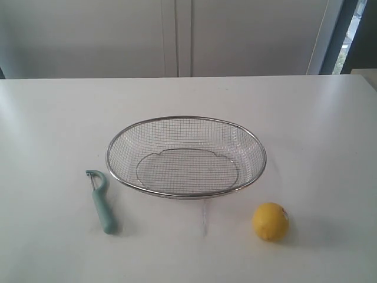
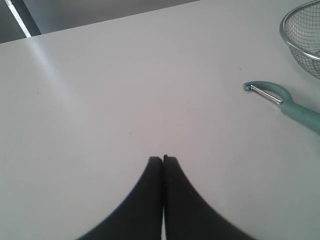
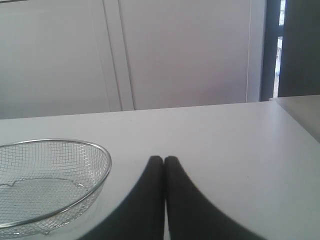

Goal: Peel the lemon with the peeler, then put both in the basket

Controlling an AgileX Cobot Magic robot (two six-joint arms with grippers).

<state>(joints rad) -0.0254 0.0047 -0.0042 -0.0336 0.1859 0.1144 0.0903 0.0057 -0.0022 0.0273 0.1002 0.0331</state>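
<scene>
A yellow lemon with a red-and-white sticker rests on the white table, near the front at the right. The teal-handled peeler lies at the front left, its looped head and blade toward the basket. Between them stands the silver wire-mesh basket, with nothing in it. Neither arm shows in the exterior view. My left gripper is shut with nothing in it, over bare table; the peeler and the basket's rim lie off to one side. My right gripper is shut too, holding nothing, beside the basket. The lemon is out of both wrist views.
The white table runs back to a pale wall with cabinet panels. A dark window strip shows at the far right, and the table's right end is visible in the right wrist view.
</scene>
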